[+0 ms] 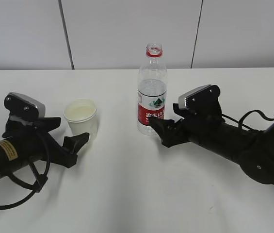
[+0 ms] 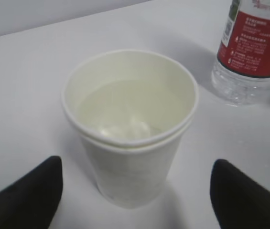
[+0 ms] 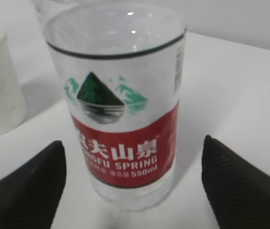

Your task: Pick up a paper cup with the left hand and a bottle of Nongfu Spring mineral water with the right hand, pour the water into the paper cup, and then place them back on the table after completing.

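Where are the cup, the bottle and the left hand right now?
cup (image 2: 130,176): left wrist view, front of its outer wall.
bottle (image 1: 151,115): exterior view, red label.
left hand (image 1: 69,136): exterior view, gap between its open fingertips.

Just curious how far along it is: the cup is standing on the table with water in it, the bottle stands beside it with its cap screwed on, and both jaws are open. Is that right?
Nearly. The bottle has no cap: the exterior view shows its open mouth with only the red ring left. The rest holds: the paper cup stands on the table with water inside, and the left gripper and right gripper both have open jaws.
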{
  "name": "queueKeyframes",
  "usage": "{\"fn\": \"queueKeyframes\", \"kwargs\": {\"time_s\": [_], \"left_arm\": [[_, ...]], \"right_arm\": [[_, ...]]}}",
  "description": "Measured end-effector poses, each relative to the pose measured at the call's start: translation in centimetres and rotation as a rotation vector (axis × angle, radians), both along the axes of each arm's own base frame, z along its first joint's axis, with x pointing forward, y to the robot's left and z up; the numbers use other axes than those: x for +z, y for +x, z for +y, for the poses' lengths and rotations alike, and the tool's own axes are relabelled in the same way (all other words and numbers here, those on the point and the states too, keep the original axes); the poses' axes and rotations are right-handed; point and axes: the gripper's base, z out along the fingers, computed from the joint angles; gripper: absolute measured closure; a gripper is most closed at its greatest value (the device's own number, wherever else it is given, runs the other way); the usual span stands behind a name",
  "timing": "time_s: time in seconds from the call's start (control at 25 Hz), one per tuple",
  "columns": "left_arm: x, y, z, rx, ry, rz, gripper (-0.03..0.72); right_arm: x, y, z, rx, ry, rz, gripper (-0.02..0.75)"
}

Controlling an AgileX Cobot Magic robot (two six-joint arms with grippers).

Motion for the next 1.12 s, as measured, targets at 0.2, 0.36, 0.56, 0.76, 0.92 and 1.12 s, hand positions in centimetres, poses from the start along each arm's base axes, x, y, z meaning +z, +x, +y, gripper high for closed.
{"fn": "queueKeyframes", "kwargs": {"time_s": [0.2, 0.36, 0.56, 0.76, 0.92, 1.12], "left_arm": [[0.7, -1.0, 0.5, 0.021, 0.004, 0.009, 0.114], [0.8, -1.0, 0.9, 0.056, 0.038, 0.053, 0.114], [2.1, -0.7, 2.4, 0.111, 0.038, 0.03, 0.114], [3.0, -0.2, 4.7, 0.196, 0.047, 0.02, 0.114], [3.3, 0.1, 6.9, 0.271, 0.052, 0.015, 0.114], [3.5, 1.1, 8.5, 0.331, 0.079, 0.041, 0.114]], "right_arm": [[0.5, -1.9, -1.0, -0.047, -0.013, 0.024, 0.085], [1.2, -2.2, -1.7, -0.102, -0.034, -0.003, 0.091], [2.4, -1.7, -3.0, -0.19, -0.041, -0.045, 0.099], [2.7, -0.9, -5.9, -0.289, -0.053, -0.043, 0.111], [2.4, -0.4, -9.3, -0.397, -0.049, -0.01, 0.118], [2.3, -0.1, -12.8, -0.526, 0.013, 0.035, 0.131]]}}
